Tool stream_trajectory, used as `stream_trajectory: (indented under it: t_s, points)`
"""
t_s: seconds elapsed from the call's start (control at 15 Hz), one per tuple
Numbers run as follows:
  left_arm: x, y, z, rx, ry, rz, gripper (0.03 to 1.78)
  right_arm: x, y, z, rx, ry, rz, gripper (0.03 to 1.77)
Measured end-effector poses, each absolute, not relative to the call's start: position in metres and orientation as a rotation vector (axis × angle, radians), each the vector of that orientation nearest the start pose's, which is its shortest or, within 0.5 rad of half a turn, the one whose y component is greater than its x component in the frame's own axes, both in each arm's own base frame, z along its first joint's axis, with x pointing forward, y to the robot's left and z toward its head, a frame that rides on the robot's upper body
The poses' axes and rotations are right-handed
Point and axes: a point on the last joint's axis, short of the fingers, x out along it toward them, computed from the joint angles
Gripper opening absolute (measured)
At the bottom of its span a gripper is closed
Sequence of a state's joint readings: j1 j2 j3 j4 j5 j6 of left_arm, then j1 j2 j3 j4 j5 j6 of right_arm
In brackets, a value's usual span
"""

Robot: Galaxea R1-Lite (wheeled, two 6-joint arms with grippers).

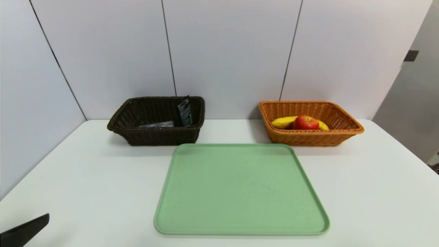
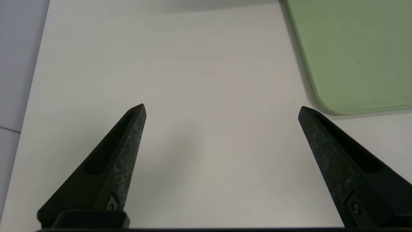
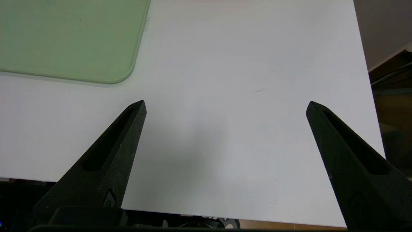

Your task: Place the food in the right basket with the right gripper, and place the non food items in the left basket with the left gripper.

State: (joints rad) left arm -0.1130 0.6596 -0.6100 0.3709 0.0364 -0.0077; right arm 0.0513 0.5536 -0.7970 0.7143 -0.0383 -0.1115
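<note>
A yellow banana and a red apple lie inside the orange right basket at the back right. The dark brown left basket at the back left holds a black printed tube leaning on its wall and a flat clear case. My left gripper hangs open over bare table near the front left, nothing between its fingers; one finger shows in the head view. My right gripper is open over bare table at the front right edge.
A green tray with nothing on it lies in the middle of the white table, in front of both baskets. Its corners show in the left wrist view and the right wrist view. A panelled wall stands behind the baskets.
</note>
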Motion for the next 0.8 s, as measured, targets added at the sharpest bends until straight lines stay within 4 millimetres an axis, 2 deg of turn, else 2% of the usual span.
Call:
stream_trajectory:
  t_s: [0.33, 0.6, 0.8]
  points:
    - [-0.001, 0.001, 0.164, 0.018, 0.411, -0.019, 1.69, -0.037, -0.001, 0.197, -0.143, 0.431, 0.024, 1.71]
    - [-0.021, 0.001, 0.128, 0.006, 0.418, 0.019, 1.69, -0.05, 0.0, 0.176, -0.146, 0.412, 0.057, 1.71]
    - [-0.029, 0.001, 0.114, 0.001, 0.415, 0.032, 1.69, -0.057, 0.001, 0.162, -0.155, 0.39, 0.064, 1.71]
